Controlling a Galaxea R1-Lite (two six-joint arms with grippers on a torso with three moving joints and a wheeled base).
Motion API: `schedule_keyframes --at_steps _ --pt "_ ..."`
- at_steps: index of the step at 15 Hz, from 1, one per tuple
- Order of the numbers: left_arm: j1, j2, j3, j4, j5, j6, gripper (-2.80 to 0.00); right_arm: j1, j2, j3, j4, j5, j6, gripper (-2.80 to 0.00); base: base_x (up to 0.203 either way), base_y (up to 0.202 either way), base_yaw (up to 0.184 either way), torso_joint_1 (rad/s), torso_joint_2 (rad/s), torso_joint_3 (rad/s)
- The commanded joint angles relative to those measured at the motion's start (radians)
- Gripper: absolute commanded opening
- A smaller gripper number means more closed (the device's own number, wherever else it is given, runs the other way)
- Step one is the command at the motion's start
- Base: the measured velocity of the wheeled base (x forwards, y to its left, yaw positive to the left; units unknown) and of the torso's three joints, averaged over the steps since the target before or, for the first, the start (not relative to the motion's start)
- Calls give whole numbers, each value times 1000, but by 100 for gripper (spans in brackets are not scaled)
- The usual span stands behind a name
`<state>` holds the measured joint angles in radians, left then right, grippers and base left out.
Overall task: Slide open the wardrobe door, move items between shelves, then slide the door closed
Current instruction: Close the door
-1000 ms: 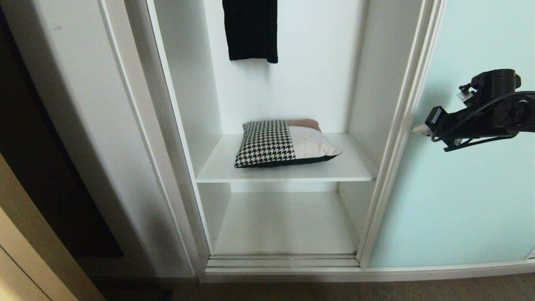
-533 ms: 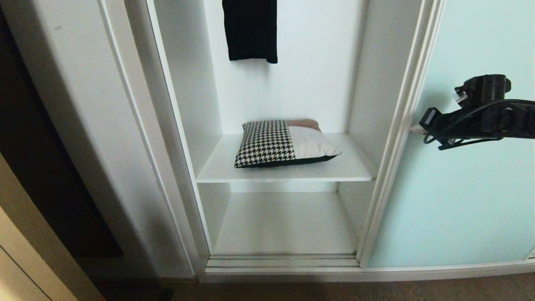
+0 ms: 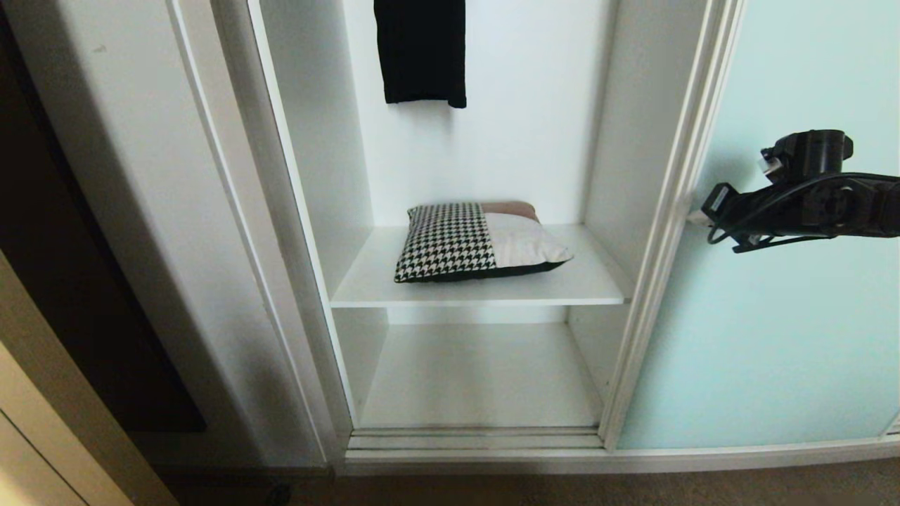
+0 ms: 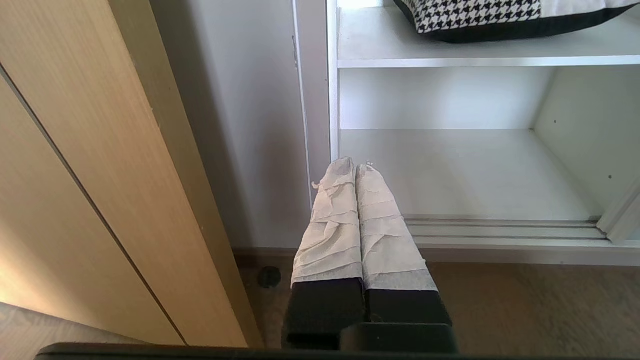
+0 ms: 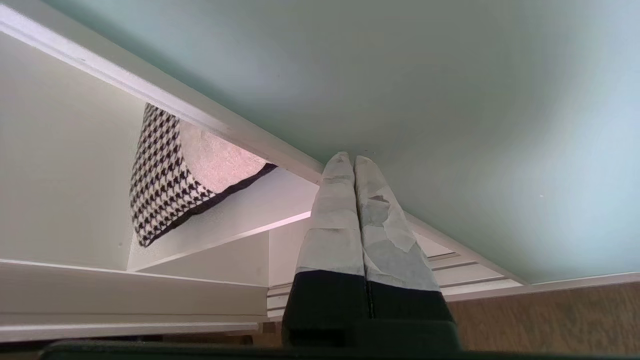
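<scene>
Two shelves show in the head view: the upper shelf [image 3: 478,284] carries the cushion [image 3: 478,241], lying flat near the middle with bare board on either side, and the lower shelf [image 3: 478,376] lies below it behind the floor track [image 3: 474,440]. A black garment [image 3: 420,50] hangs above, its top cut off by the frame edge. The sliding wardrobe door [image 3: 773,316] stands pushed to the right, its far side out of frame, leaving the compartment open. The right gripper [image 3: 696,217] reaches in from the right at about cushion height, its pale tip just at the door's left frame; whether it touches is hard to tell here.

In the left wrist view the left gripper [image 4: 354,167] hangs low outside the wardrobe, taped fingers [image 4: 332,215] pressed together on nothing, near the left upright, beside a wooden panel [image 4: 100,175]. Only the cushion's front edge [image 4: 480,20] shows.

In the right wrist view the right gripper [image 5: 347,159] has its fingers [image 5: 380,220] clenched empty, tips right at the frosted glass [image 5: 400,75] beside the frame edge. The cushion [image 5: 170,175] is partly hidden behind that frame.
</scene>
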<state>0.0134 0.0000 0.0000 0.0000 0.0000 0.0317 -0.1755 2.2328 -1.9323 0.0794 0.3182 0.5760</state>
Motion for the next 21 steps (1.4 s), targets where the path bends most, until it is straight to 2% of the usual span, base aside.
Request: schedule_keyframes --at_steps 1,7,9,12,16,19,21 --pt "0 2 0 0 0 1 -280 25 -12 6 6 -5 4 -280 0 0 0 0 0 0" --pt "0 2 0 0 0 1 -280 99 -37 7 6 -26 42 -280 0 0 0 0 0 0" --pt "0 2 0 0 0 1 -280 143 -38 6 4 -63 43 -280 0 0 0 0 0 0" --pt "0 2 0 0 0 1 -280 250 -43 6 2 -132 45 -280 0 0 0 0 0 0" --pt "0 2 0 0 0 1 -280 389 -74 7 3 -156 44 -280 0 0 0 0 0 0" --pt "0 2 0 0 0 1 -280 503 -108 20 5 -206 44 -280 0 0 0 0 0 0" --pt "0 2 0 0 0 1 -280 554 -159 79 3 -222 43 -280 0 0 0 0 0 0"
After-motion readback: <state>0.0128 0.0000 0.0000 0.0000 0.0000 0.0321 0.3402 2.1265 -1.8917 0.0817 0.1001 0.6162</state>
